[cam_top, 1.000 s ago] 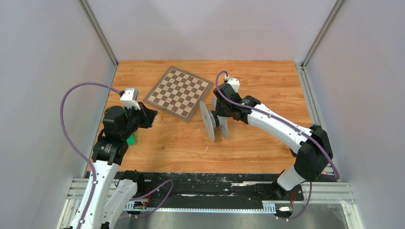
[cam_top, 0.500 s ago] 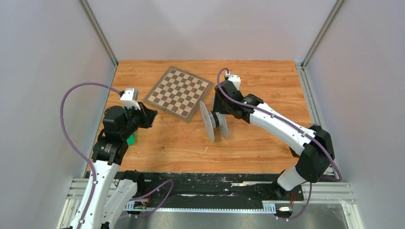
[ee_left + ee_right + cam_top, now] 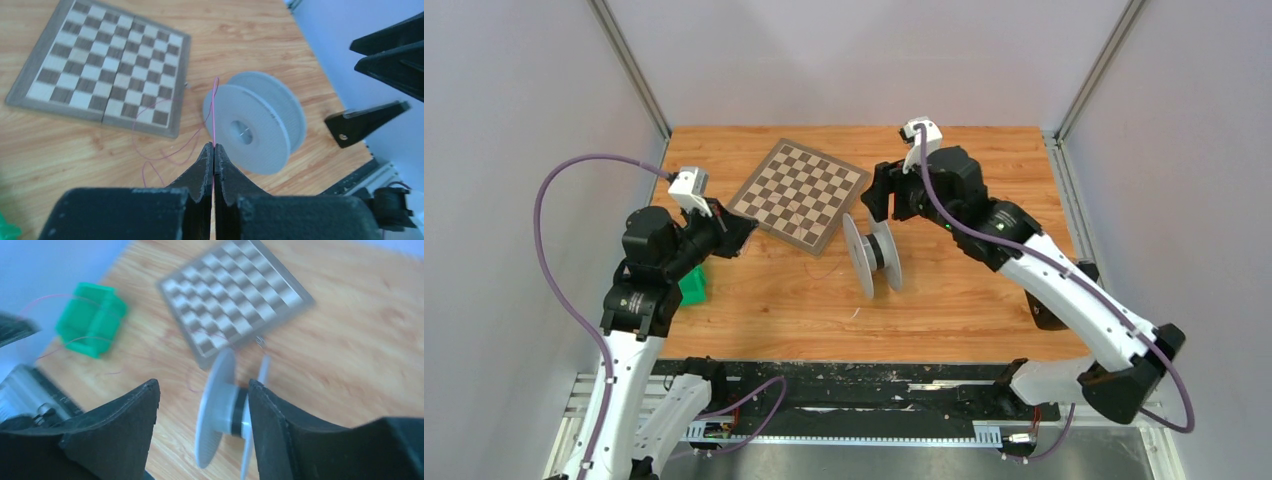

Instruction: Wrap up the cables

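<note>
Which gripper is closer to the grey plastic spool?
Right. The right gripper hovers just above the spool; the left gripper, pinching pink wire, sits farther left by the wooden chessboard.

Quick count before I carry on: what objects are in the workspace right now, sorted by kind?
Grey plastic spool: 1
Wooden chessboard: 1
Green plastic block: 1
Thin pink wire: 1
Total: 4

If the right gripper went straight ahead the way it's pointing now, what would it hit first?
The right gripper would most likely pass over the grey spool, toward the left side: it points nearly level. What it would hit first is unclear.
</note>
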You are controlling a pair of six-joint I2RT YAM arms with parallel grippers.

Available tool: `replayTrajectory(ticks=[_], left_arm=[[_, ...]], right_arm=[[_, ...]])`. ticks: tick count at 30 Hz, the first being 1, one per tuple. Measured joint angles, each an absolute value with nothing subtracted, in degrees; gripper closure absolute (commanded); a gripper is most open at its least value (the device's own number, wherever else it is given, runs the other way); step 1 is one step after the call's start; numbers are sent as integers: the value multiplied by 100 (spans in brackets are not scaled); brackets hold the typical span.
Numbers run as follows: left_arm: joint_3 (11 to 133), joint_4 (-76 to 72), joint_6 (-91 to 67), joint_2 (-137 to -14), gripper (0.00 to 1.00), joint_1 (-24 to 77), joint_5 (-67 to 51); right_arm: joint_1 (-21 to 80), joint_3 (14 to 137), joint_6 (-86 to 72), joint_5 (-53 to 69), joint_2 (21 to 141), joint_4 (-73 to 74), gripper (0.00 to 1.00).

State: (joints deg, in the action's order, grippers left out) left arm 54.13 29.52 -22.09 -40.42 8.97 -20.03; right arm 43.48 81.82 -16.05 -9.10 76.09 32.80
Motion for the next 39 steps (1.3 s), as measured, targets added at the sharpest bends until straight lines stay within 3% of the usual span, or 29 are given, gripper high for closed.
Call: replayTrajectory(ticks=[8,13,23,25,28,30,33,39], left_arm=[[6351,2941,-2751,-4080,96,897,-2963],[6458,2818,-3192,-4010,95,897,-3389],[6442,2539,-3555,-3905,98,897,-3728],[6442,2510,-3577,-3894,99,897,-3726],[6442,2462,-3597,-3874,99,897,-3721],[6458,2475,-3594,-3868,99,897,-3693],[6637,2661,-3542,-3889,99,897,-3535],[7332,2908,-3267,-4049,99,897,-3343]], right_arm=[[4956,6855,-3,1310,6263,980,32],[6007,6215,1125,1061,6405,3,30],[6106,6283,1822,-71,7557,-947,27],[6106,6285,1833,-276,7856,-1146,39],[6106,6285,1815,-659,8265,-1365,70],[6106,6283,1763,-961,8429,-1428,79],[6106,6278,1730,-1509,8403,-1463,86],[6001,6565,2250,-2281,7638,-1463,85]])
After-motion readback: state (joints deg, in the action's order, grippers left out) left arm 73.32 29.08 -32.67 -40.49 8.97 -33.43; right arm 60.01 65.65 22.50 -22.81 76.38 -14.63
